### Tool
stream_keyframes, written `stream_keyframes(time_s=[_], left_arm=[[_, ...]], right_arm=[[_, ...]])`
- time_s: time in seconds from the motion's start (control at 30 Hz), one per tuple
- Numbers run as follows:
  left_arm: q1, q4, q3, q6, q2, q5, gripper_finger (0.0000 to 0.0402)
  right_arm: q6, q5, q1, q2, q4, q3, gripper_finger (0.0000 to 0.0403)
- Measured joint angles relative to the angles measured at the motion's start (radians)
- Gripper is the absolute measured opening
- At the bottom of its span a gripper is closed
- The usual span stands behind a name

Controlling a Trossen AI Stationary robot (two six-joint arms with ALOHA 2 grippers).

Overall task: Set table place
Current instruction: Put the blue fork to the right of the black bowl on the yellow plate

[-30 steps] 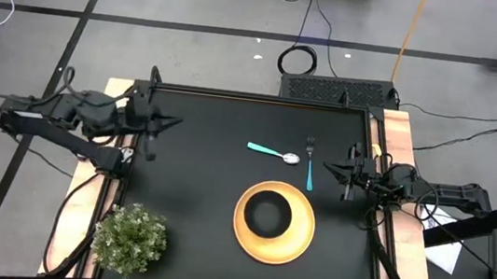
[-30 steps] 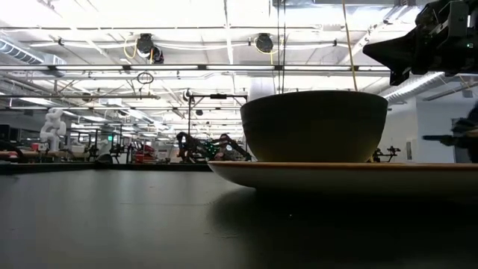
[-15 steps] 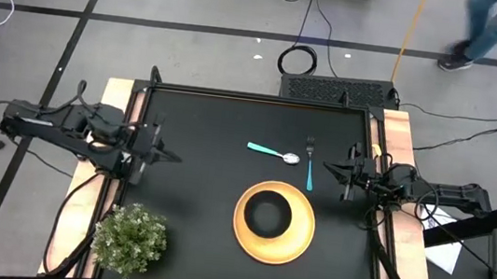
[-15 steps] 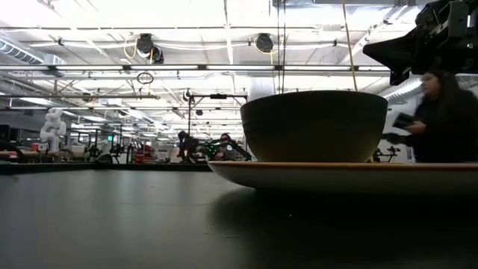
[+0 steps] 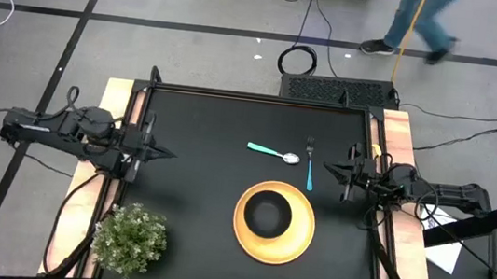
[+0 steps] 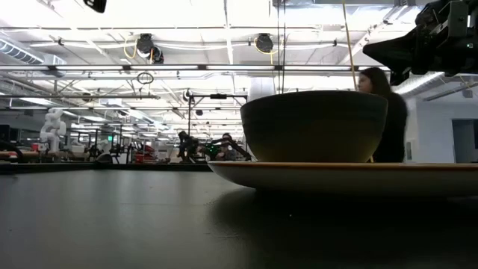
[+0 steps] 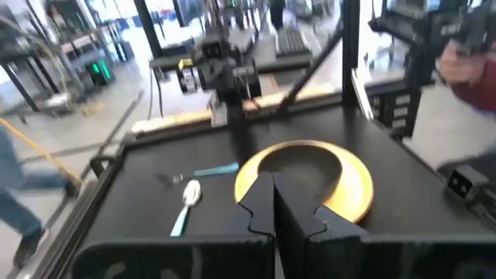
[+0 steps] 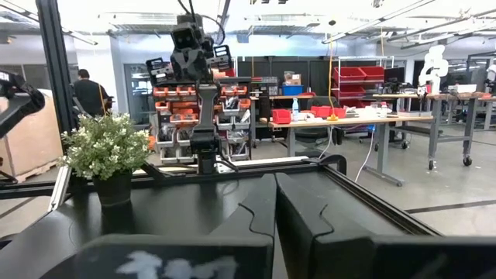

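The table (image 5: 196,190) is lying black and broad beneath me, with wooden strips running along its two sides. Near its middle the yellow plate (image 5: 298,242) is sitting with the black bowl (image 5: 268,214) inside it. Just beyond the plate, the fork (image 5: 309,165) and the spoon (image 5: 272,151) are lying close together, teal handles showing. The potted plant (image 5: 129,239) is standing at one corner. I am holding my left gripper (image 5: 164,153) over the table's left edge, fingers pressed together, gripping nothing. My right gripper (image 5: 330,168) is hovering just beside the fork, also pinched closed and empty.
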Motion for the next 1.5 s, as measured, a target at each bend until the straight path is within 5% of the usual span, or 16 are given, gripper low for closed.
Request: stream_keyframes(time_s=[0.27, 0.5, 0.7, 1.13, 1.5], left_arm=[[0.015, 0.166, -0.194, -0.072, -0.141, 0.047, 0.0], [0.016, 0.306, -0.335, -0.124, -0.141, 0.184, 0.0], [0.025, 0.407, -0.446, -0.125, -0.141, 0.19, 0.0], [0.025, 0.408, -0.466, -0.044, -0.221, 0.185, 0.0], [0.025, 0.334, -0.501, -0.015, -0.334, 0.078, 0.0]], right_arm=[[0.0, 0.0, 0.0, 0.0, 0.0, 0.0, 0.0], [0.0, 0.0, 0.0, 0.0, 0.0, 0.0, 0.0], [0.001, 0.0, 0.0, 0.0, 0.001, 0.0, 0.0], [0.001, 0.0, 0.0, 0.0, 0.0, 0.0, 0.0], [0.0, 0.0, 0.0, 0.0, 0.001, 0.0, 0.0]])
